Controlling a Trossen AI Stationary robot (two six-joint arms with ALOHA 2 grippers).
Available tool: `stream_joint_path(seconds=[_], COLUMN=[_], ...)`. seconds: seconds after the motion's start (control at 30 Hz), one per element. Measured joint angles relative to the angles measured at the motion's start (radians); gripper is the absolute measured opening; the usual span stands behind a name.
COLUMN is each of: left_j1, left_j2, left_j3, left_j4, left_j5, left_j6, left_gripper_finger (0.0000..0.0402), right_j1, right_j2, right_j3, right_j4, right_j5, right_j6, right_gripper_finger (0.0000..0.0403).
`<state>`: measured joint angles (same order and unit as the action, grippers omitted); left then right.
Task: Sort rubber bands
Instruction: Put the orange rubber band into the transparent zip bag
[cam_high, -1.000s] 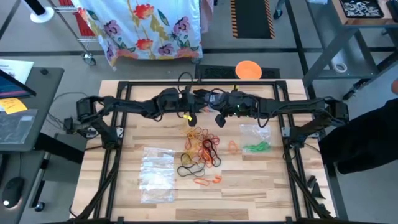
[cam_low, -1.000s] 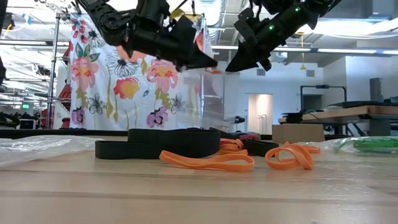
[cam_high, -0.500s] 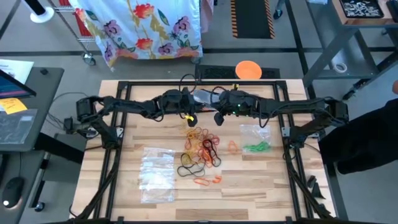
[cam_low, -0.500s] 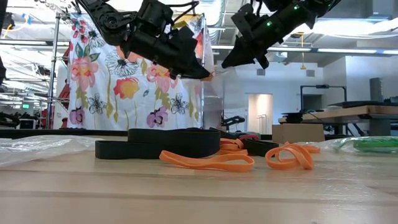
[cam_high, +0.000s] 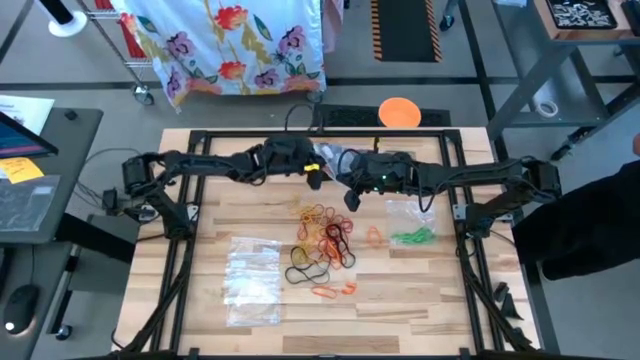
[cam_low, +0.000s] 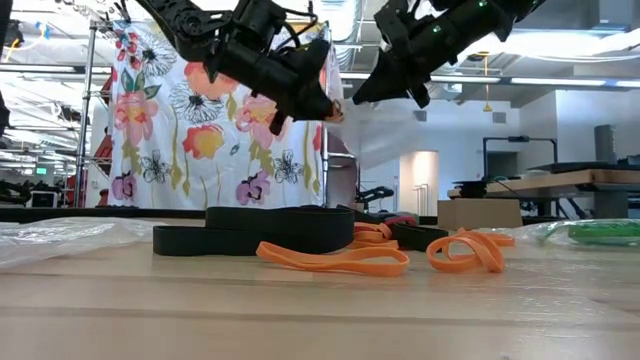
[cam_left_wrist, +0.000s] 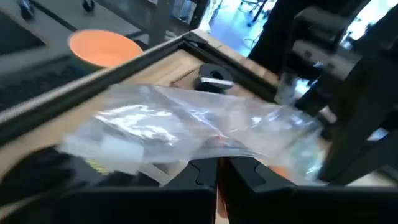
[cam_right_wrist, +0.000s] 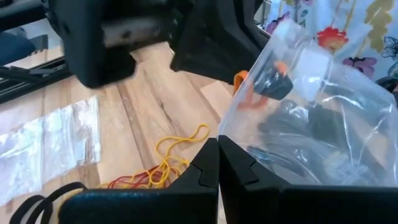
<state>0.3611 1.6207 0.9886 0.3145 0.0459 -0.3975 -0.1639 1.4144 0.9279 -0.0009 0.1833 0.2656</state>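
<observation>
your left fingers (cam_high: 318, 172) are clamped on an orange rubber band and your right fingers (cam_high: 347, 182) on a clear bag (cam_low: 385, 125), held up at the band. green bands (cam_high: 411, 237) are bagged; most rubber bands (cam_high: 325, 238) lie loose on the worktop (cam_high: 420, 300) below, unsorted.

Rubber bands (cam_high: 325, 240) lie loose mid-table, a tangled heap of orange, yellow, red, black; unsorted.
</observation>
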Motion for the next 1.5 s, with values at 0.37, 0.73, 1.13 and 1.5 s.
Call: stream_joint_path(seconds=[0.37,0.73,1.13,1.5], left_j1=[0.026,0.046,0.023,0.021], left_j2=[0.0,0.0,0.0,-0.05], left_j3=[0.171,0.263,0.291,0.292], left_j4=[-0.356,-0.519,-0.528,-0.531], left_j5=[-0.073,-0.069,-0.083,-0.125], left_j6=[-0.049,-0.079,-0.033,0.08], left_gripper_finger=[0.0025,0.0027,0.0097,0.0132], right_j1=[-0.047,-0.046,-0.046,-0.063], right_j2=[0.0,0.0,0.0,0.0], right_j3=[0.0,0.0,0.0,0.0], right_j4=[0.138,0.137,0.119,0.11], right_j5=[0.008,0.008,0.008,0.005], right_j6=[0.015,0.018,0.022,0.023], right_gripper_finger=[0.0,0.0,0.0,0.0])
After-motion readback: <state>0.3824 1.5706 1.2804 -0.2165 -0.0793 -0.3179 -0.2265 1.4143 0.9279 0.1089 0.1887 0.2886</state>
